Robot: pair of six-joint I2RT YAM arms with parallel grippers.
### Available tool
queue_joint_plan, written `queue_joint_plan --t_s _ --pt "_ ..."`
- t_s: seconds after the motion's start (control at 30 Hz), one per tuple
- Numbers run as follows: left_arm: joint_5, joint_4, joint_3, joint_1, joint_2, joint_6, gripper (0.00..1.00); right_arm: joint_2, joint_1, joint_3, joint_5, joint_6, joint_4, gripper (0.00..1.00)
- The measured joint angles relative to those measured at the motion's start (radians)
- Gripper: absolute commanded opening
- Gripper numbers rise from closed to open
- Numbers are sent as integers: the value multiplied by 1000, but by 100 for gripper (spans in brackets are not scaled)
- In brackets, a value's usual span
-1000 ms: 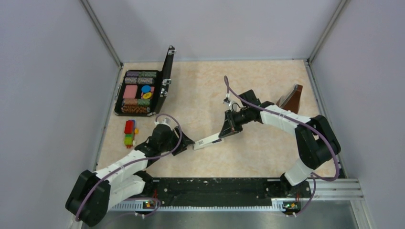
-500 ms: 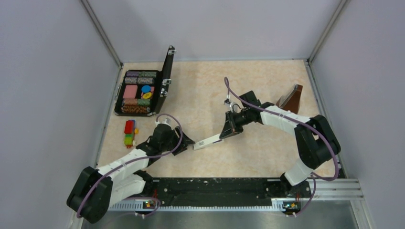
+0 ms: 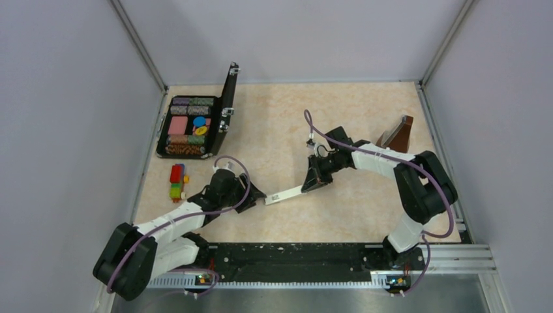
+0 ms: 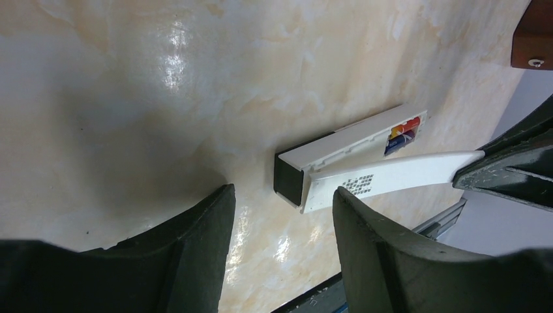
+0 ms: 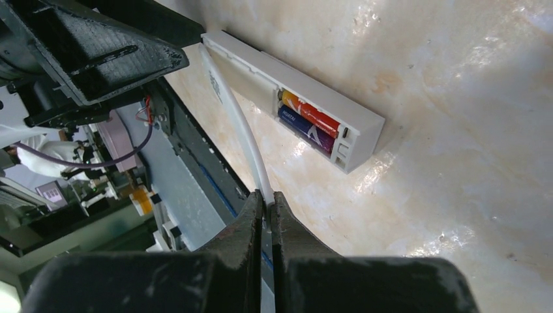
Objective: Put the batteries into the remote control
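Right pincer (image 5: 267,202) clamps a thin white plastic lid (image 5: 240,130) above the slim white rectangular remote (image 5: 254,68); left pincer (image 4: 282,192) gapes wide

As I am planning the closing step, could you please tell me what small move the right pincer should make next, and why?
Probably lower the cover's raised end onto the open bay of the remote control. Both batteries sit inside it, the right pincer is shut on the cover, and the cover is tilted above the remote, with one end at the remote's end.
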Motion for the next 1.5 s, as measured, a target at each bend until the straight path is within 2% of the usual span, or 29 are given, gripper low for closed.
queue_joint_plan --t_s 0.67,1.5 --pt "53 30 42 2 87 52 62 85 -32 57 -11 7 -50 0" --pt "74 -10 121 2 180 117 58 97 -33 90 56 -16 -126 0"
